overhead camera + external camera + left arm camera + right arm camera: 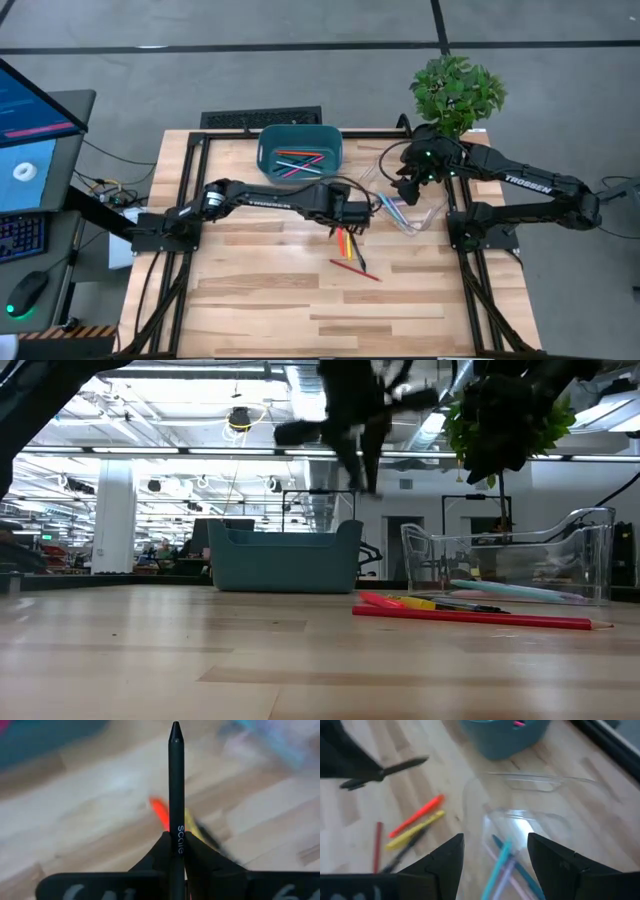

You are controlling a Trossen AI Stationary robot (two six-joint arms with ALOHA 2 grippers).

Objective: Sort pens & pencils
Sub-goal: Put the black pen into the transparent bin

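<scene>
— Pens and pencils lie in three places; where exactly?

— A small cluster rests on the pale wooden surface (260, 300) near its middle: an orange pen (417, 815), a yellow pen (415, 831) and a long red pencil (470, 618), close together; the teal plastic bin (298, 148) at the far edge holds several thin coloured sticks; the clear plastic tray (415, 215) beside the cluster holds a teal pen (498, 862) and a few paler ones.

— And the left pincer (357, 212)?

— It hangs above the cluster, clear of the wood, clamped on a slim black pen (175, 785); the pen juts straight out between the two dark fingers (157, 850), white lettering showing on its barrel.

— What of the right pincer (495, 855)?

— It hovers over the clear tray, jaws spread wide, gripping nothing; a green potted plant (457, 90) stands just behind that arm, and a black keyboard (262, 119) sits beyond the bin.
</scene>
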